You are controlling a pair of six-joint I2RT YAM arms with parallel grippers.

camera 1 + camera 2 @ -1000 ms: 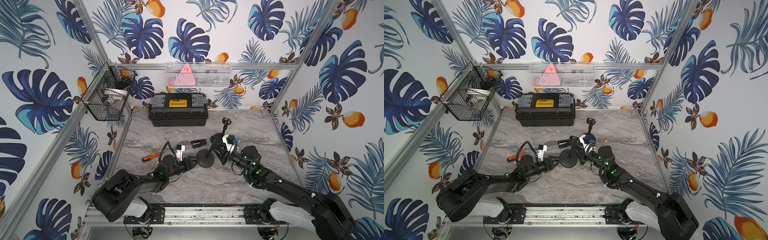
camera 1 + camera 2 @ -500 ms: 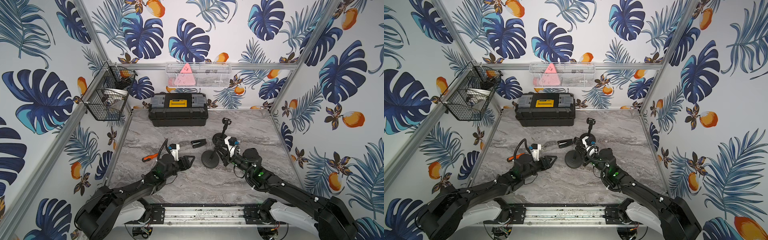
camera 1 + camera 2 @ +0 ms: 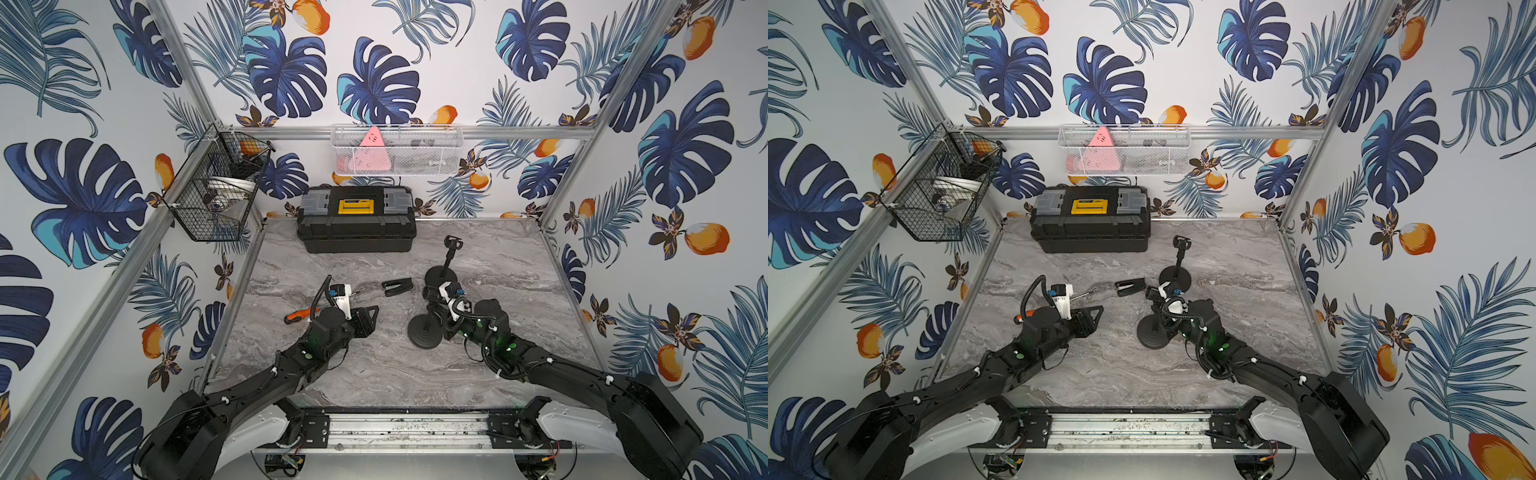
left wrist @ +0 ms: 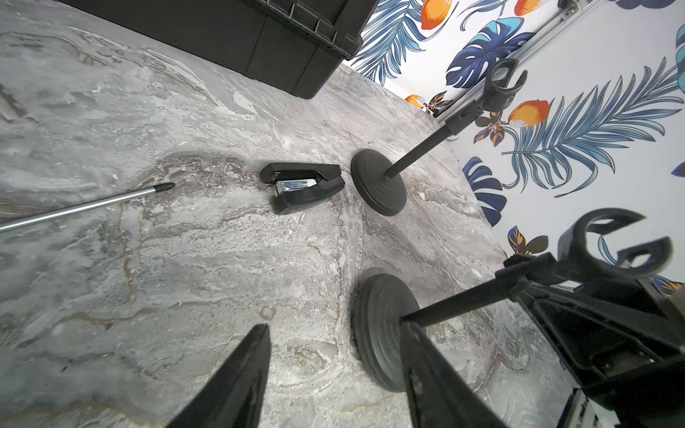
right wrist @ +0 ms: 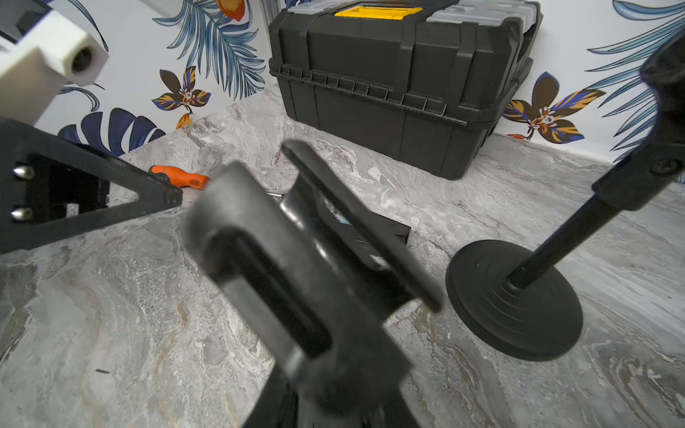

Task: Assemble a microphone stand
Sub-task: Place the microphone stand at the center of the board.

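Note:
A black microphone stand is held tilted, the edge of its round base on the table and its clip at the upper end. My right gripper is shut on its pole just below the clip. That clip fills the right wrist view and hides the jaws. My left gripper is open and holds nothing, a short way left of the base. A second stand is upright farther back, in both top views, with its base flat and its clip up.
A black stapler lies between the arms. An orange-handled screwdriver lies left of my left gripper. A black toolbox stands against the back wall. Wire baskets hang on the walls.
My left gripper has pulled back to the left, away from the stand's base. The right gripper has shifted the tilted stand slightly right and nearer.

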